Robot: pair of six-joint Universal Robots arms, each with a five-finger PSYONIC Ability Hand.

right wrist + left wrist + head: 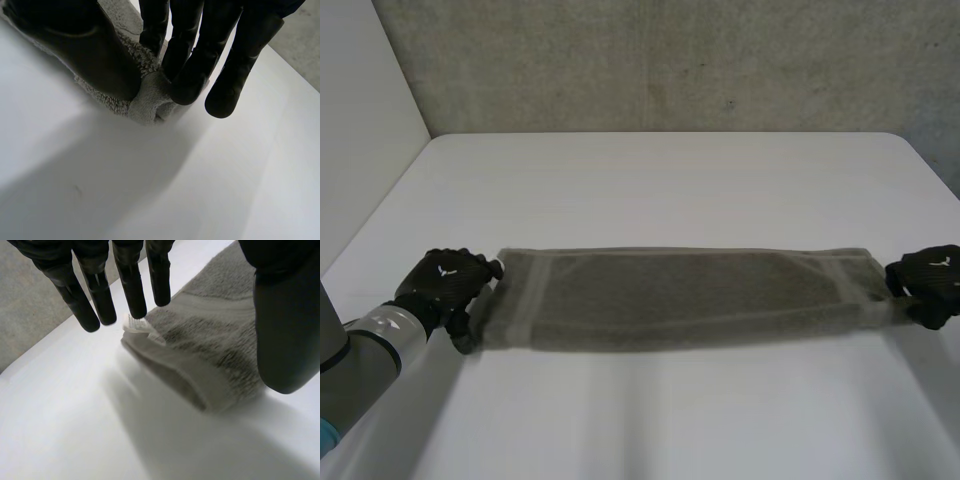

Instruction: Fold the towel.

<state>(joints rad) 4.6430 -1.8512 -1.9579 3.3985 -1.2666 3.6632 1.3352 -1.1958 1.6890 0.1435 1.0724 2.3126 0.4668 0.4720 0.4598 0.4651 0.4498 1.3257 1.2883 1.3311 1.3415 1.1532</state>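
Observation:
A grey towel point(680, 300), folded into a long narrow band, stretches across the white table point(670, 180) between my two hands. My left hand point(445, 285) is at its left end. In the left wrist view its fingers point(132, 285) are straight and spread from the thumb point(285, 330). The towel's folded end point(210, 340) sits in the gap between them, and a small white tag point(137, 325) sticks out at the fingertips. My right hand point(927, 280) is at the right end. There the thumb and fingers point(190, 75) pinch a bunched corner of the towel point(150, 100).
A grey concrete wall point(670, 60) rises behind the table's far edge. A pale panel point(360, 130) stands along the table's left side. Bare tabletop lies in front of and behind the towel.

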